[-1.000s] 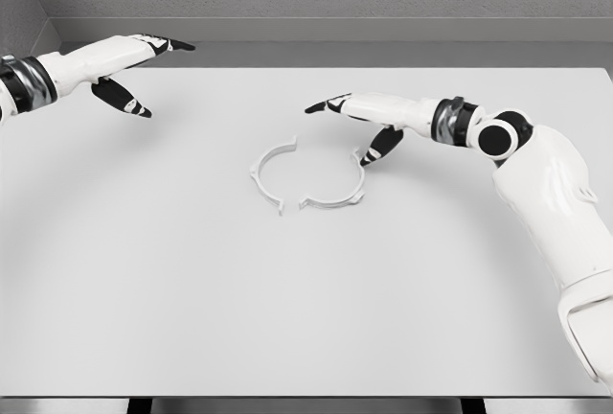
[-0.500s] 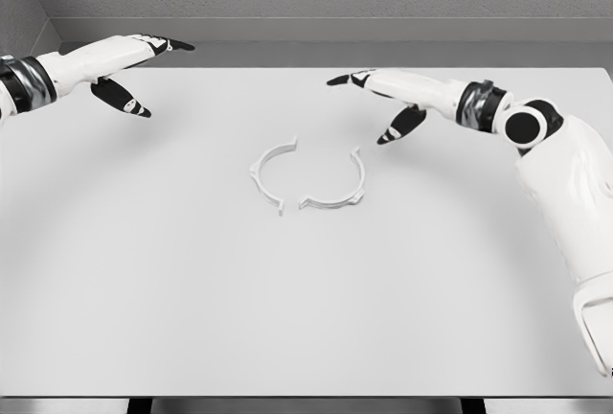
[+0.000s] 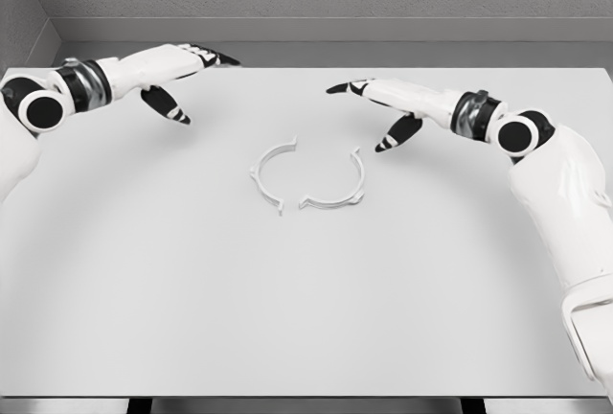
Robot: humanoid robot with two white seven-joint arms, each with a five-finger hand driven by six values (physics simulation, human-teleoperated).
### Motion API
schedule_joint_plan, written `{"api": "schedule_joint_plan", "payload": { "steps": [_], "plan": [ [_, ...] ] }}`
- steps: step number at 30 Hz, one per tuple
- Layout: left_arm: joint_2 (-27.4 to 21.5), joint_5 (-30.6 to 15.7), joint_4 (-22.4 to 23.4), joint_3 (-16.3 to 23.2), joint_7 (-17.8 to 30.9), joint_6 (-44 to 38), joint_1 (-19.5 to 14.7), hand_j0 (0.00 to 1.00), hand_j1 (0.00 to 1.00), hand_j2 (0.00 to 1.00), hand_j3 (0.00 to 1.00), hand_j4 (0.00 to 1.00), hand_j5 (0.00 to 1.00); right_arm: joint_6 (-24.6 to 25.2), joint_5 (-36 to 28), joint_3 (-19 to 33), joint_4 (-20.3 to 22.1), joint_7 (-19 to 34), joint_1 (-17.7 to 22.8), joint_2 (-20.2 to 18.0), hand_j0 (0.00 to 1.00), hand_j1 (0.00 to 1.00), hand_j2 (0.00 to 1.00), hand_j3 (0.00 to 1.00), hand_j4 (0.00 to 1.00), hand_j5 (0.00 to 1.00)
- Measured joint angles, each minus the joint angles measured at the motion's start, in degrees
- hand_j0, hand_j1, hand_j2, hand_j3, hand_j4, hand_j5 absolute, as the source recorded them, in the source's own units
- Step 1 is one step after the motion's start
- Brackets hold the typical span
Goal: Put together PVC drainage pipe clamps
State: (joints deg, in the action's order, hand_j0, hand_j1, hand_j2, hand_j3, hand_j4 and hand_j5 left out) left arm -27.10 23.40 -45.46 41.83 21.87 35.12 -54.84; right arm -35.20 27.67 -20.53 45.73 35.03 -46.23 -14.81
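Two white half-ring clamp pieces lie on the white table (image 3: pixel 306 299) near its middle. The left clamp half (image 3: pixel 268 171) curves open to the right; the right clamp half (image 3: pixel 343 189) curves open to the upper left. Their lower ends nearly meet, with a small gap, and the upper ends are well apart. My right hand (image 3: pixel 369 112) hovers just up and right of the right half, fingers spread, holding nothing. My left hand (image 3: pixel 192 79) is at the far left, up and left of the left half, also open and empty.
A grey wall runs behind the table's far edge (image 3: pixel 326 68). The table's front edge (image 3: pixel 306 397) is near the bottom of the view.
The left arm has swung inward to the right, toward the clamp pieces. The right hand lifted away from the right half and now holds near it. Both clamp halves stayed put.
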Motion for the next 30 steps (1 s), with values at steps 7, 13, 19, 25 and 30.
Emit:
{"api": "schedule_joint_plan", "payload": {
  "steps": [7,13,19,25,30],
  "plan": [
    [-1.0,0.1,0.0,-1.9,0.0,0.0,0.2,1.0,1.0,1.0,1.0,1.0,1.0,0.1,0.5,2.8,-0.7,0.0,-0.3,-3.5,1.0,1.0,1.0,1.0,1.0,1.0],
    [-1.2,0.1,0.0,-2.1,0.0,0.0,0.3,1.0,1.0,1.0,1.0,1.0,1.0,0.1,6.9,-0.1,-5.1,0.0,-2.5,2.5,1.0,1.0,1.0,1.0,1.0,1.0],
    [-1.3,-0.1,0.0,-2.4,0.0,0.0,0.3,1.0,1.0,1.0,1.0,1.0,1.0,0.0,8.5,-0.5,-6.5,0.0,-3.1,4.6,1.0,1.0,1.0,1.0,1.0,1.0],
    [-1.3,-0.1,0.0,-2.6,0.0,0.0,0.3,1.0,1.0,1.0,1.0,1.0,1.0,0.0,8.7,-0.6,-6.6,0.0,-3.3,5.8,1.0,1.0,1.0,1.0,1.0,1.0],
    [-1.4,-0.1,0.0,-2.6,0.0,0.0,0.3,1.0,1.0,1.0,1.0,1.0,1.0,0.0,8.7,-1.1,-6.7,0.0,-3.3,6.1,1.0,1.0,1.0,1.0,1.0,1.0]
  ]
}}
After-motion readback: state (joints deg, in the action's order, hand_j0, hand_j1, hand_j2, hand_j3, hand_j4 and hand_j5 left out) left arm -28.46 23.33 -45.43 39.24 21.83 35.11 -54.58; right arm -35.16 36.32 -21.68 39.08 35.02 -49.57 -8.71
